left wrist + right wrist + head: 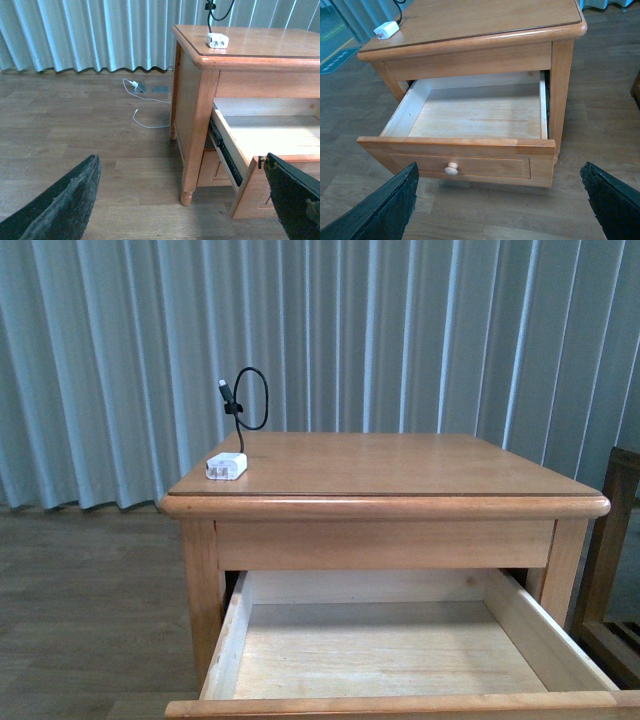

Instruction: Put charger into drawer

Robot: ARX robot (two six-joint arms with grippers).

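Where the desk's [400, 465] rounded front edge meets its left corner, the charger [226, 466] lies, a small white block just inside the rim, its thin black cable looping upward. Bare, smooth wood spreads to its right. Below, the drawer [470, 150] stands pulled out, its pale interior open from above, with a round knob [451, 169] on the recessed front. The left gripper [181, 167] and right gripper [500, 170] hang low, jaws wide, holding nothing. A white cord [145, 107] trails over the plank floor near the pleated curtain [400, 330].
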